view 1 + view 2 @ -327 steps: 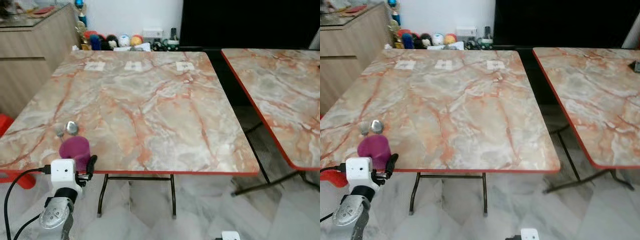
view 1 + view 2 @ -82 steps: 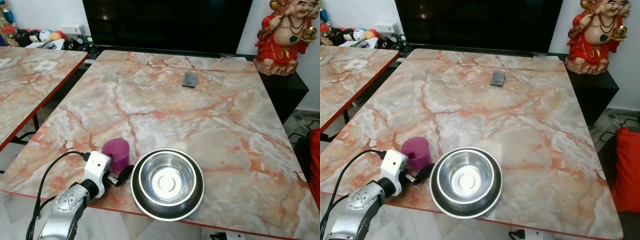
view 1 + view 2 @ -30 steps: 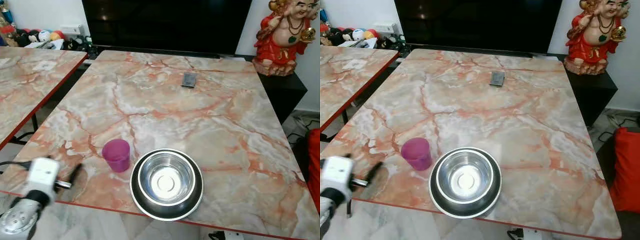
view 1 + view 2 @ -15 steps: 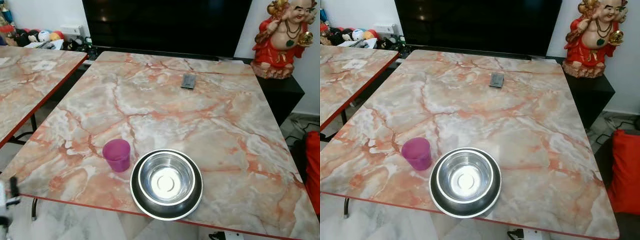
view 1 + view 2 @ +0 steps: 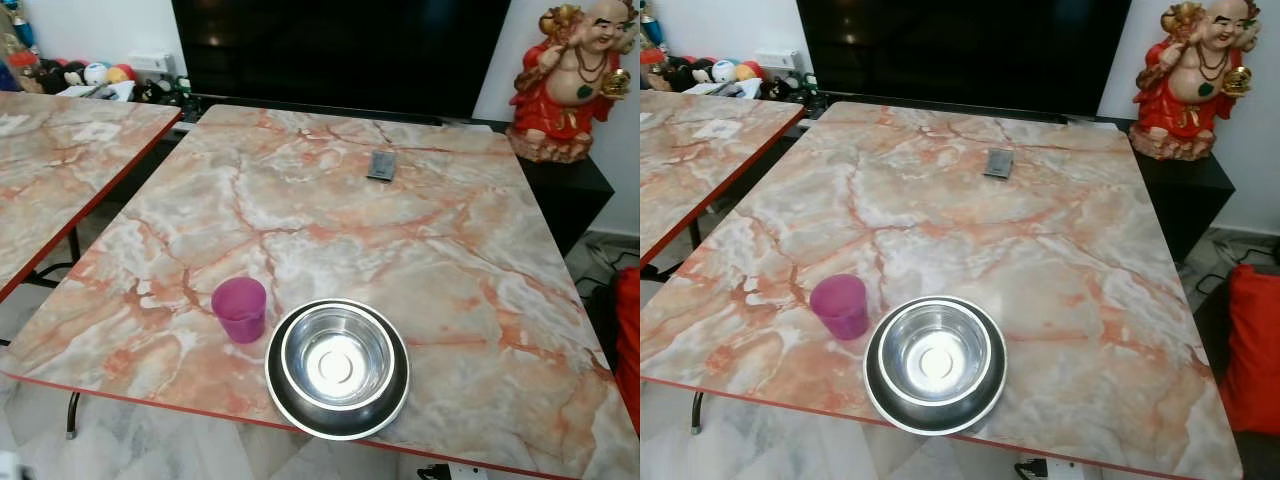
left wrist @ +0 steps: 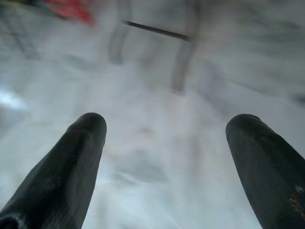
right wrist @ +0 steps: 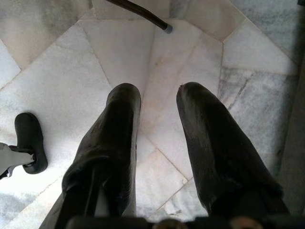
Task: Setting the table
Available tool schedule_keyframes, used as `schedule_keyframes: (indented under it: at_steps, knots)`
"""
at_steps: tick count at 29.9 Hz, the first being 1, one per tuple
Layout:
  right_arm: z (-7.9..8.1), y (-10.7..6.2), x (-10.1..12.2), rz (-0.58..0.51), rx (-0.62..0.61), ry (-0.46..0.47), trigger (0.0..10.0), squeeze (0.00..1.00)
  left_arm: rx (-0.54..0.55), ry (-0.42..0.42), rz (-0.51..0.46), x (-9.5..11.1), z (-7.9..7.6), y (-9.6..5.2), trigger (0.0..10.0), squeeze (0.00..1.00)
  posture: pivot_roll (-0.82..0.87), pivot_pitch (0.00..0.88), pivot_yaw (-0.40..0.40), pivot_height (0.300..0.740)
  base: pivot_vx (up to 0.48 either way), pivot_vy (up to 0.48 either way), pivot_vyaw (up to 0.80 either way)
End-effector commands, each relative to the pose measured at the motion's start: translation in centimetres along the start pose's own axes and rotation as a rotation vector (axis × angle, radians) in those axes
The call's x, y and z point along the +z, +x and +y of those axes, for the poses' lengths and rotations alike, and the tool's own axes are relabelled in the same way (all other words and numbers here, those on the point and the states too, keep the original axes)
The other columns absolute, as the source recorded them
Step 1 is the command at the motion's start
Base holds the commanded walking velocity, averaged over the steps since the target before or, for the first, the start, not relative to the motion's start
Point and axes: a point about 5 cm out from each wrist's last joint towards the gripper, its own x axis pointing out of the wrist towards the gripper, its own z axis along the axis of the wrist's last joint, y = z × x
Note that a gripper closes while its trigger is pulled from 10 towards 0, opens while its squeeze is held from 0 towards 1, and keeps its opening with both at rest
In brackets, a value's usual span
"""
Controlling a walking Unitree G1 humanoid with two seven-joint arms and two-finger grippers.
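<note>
Purple cup (image 5: 239, 308), silver bowl (image 5: 337, 366), orange-veined marble table (image 5: 430, 250).

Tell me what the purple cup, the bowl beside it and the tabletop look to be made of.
Purple cup: probably plastic, matte and slightly translucent magenta, with no glare.
Bowl: metal, likely stainless steel; the polished inside gives mirror-like highlights. Its dark outer ring could be rubber or plastic.
Tabletop: marble-patterned with a red edge band, so probably printed laminate rather than stone.

Our left pincer (image 6: 164, 138) hangs over the floor (image 6: 152, 95), fingers (image 6: 71, 162) spread wide, nothing between them. Our right pincer (image 7: 159, 109) points down at the floor too, fingers (image 7: 114, 129) slightly parted, holding nothing.
</note>
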Motion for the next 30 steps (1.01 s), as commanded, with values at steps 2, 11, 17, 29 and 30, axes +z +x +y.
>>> schedule_keyframes:
  at_steps: [2, 11, 17, 29, 30]
  knots:
    - [-0.1, 0.0, -0.4, 0.021, -0.007, 0.001, 10.0, 0.0, -0.097, 0.071, -0.001, -0.5, -1.7, -0.2, 10.0, 0.0, 0.08, 0.078, -0.026, 0.74, 0.0, 0.0, 0.0]
    - [0.0, 0.0, -0.3, 0.025, -0.015, 0.007, 10.0, 0.0, -0.423, 0.105, 0.202, -3.1, -8.1, -1.6, 10.0, 0.0, 0.06, 0.076, -0.013, 0.74, 0.0, 0.0, 0.0]
    - [-0.1, -0.1, -0.6, 0.029, -0.019, 0.01, 10.0, 0.0, -0.471, 0.101, 0.264, -3.6, -9.7, -2.2, 10.0, 0.0, 0.04, 0.076, -0.009, 0.74, 0.0, 0.0, 0.0]
    - [-0.1, -0.2, -1.2, 0.043, -0.017, 0.007, 10.0, 0.0, -0.486, 0.098, 0.31, -3.9, -10.2, -2.4, 10.0, 0.0, 0.04, 0.073, 0.0, 0.74, 0.0, 0.0, 0.0]
    - [-0.1, -0.2, -1.2, 0.044, -0.017, 0.006, 10.0, 0.0, -0.483, 0.098, 0.322, -4.3, -9.9, -2.5, 10.0, 0.0, 0.04, 0.071, -0.001, 0.74, 0.0, 0.0, 0.0]
